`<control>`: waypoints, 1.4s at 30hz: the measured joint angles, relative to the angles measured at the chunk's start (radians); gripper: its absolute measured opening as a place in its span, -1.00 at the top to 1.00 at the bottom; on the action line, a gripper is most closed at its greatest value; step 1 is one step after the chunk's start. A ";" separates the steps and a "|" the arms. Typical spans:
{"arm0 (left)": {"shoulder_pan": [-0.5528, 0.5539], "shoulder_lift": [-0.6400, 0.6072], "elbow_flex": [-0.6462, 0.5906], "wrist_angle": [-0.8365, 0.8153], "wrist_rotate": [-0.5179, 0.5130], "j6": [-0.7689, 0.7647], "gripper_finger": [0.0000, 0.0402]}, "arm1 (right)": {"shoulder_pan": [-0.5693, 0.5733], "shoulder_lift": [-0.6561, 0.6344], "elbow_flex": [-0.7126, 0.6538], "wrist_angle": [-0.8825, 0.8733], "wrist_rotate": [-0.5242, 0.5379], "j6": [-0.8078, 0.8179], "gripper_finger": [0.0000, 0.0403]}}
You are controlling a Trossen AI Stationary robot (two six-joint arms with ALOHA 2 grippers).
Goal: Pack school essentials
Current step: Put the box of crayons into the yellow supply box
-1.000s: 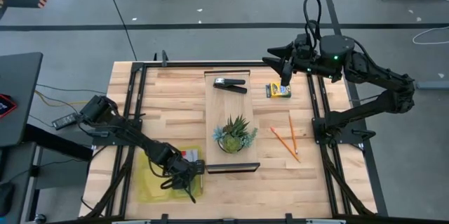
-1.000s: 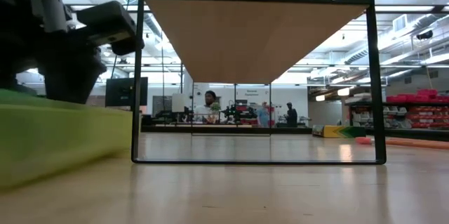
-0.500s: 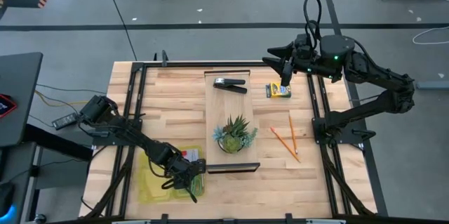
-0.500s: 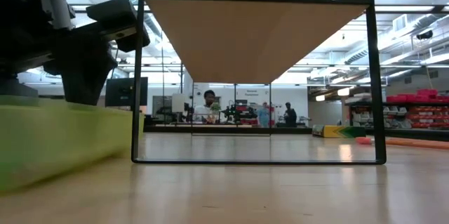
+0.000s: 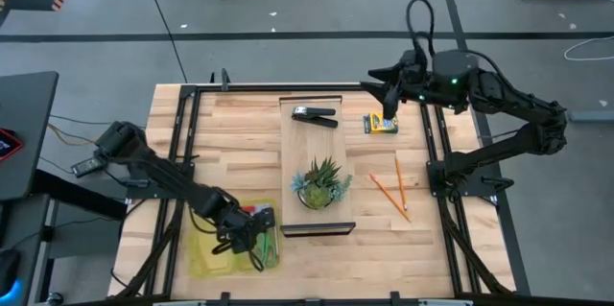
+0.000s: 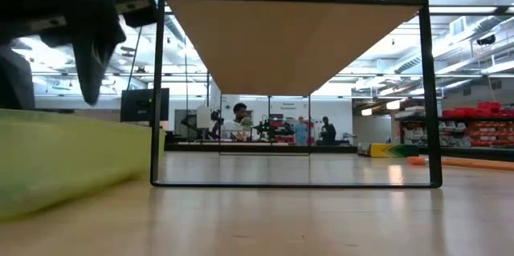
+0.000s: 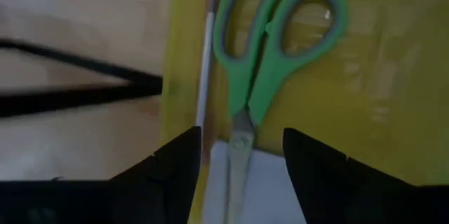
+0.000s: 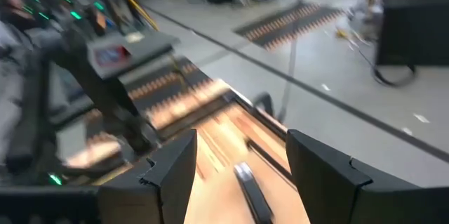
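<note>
So the left gripper (image 5: 251,242) is hovering over the yellow tray (image 5: 203,250) at the near left corner of the table, fingers standing apart with nothing between them. Its wrist view is looking straight down on the green-handled scissors (image 7: 261,62), which are lying flat in the tray right under the open fingers, long axis running away from the gripper with the handle loops at the far end. A thin pale pencil (image 7: 205,69) is lying alongside them, just inside the tray's edge, parallel to the scissors. That stuff looks packed already.

Further out, two orange pencils (image 5: 394,190) are sitting on the bare wood right of the shelf, well apart from both grippers but nearer the right arm's side.

Farthest back, the right gripper (image 5: 391,105) is hanging well above the yellow-and-green crayon box (image 5: 381,125), fingers apart and empty. The box is lying directly below and slightly nearer than the fingertips, long axis running left-right across the table. So I'm guessing the right arm is going for that next, basically a straight drop.
</note>
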 joint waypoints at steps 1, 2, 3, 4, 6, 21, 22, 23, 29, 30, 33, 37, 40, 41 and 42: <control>0.000 -0.017 0.000 -0.019 0.000 -0.026 -0.03 | 0.000 0.000 0.000 -0.031 0.011 0.006 -0.12; 0.000 -0.038 0.000 -0.036 0.000 -0.053 -0.01 | 0.000 0.000 -0.002 -0.057 0.019 0.012 -0.12; 0.000 -0.057 0.000 -0.048 0.000 -0.080 0.00 | 0.000 0.000 -0.007 -0.075 0.028 0.016 -0.12; 0.000 -0.076 0.000 -0.059 0.000 -0.107 0.00 | 0.000 0.000 -0.014 -0.092 0.037 0.022 -0.12; 0.000 -0.113 0.000 -0.092 0.001 -0.166 0.02 | 0.000 0.001 -0.023 -0.129 0.053 0.028 -0.12; 0.004 -0.299 0.000 -0.210 -0.013 -0.804 0.10 | -0.143 0.001 -0.197 -0.249 -0.140 -0.012 -0.09; 0.004 -0.302 0.000 -0.208 -0.014 -0.841 0.11 | -0.160 0.000 -0.211 -0.246 -0.152 -0.027 -0.09; 0.004 -0.301 0.000 -0.209 -0.014 -0.879 0.12 | -0.177 0.000 -0.226 -0.245 -0.161 -0.041 -0.09; 0.008 -0.296 0.000 -0.212 -0.040 -1.160 0.18 | -0.270 0.000 -0.317 -0.245 -0.170 -0.128 -0.09; 0.008 -0.296 0.000 -0.212 -0.049 -1.194 0.19 | -0.280 0.000 -0.333 -0.245 -0.170 -0.153 -0.09; 0.008 -0.296 0.000 -0.219 -0.078 -1.264 0.23 | -0.313 0.000 -0.381 -0.246 -0.195 -0.215 -0.09; 0.021 -0.296 0.000 -0.233 -0.110 -1.387 0.30 | -0.358 0.000 -0.442 -0.247 -0.274 -0.233 -0.09; 0.043 -0.298 0.000 -0.267 -0.168 -1.489 0.37 | -0.373 0.000 -0.476 -0.248 -0.288 -0.233 -0.09; 0.048 -0.304 0.000 -0.285 -0.179 -1.502 0.40 | -0.374 0.000 -0.485 -0.249 -0.289 -0.233 -0.09; 0.050 -0.310 0.000 -0.300 -0.190 -1.507 0.44 | -0.374 0.000 -0.490 -0.248 -0.288 -0.233 -0.09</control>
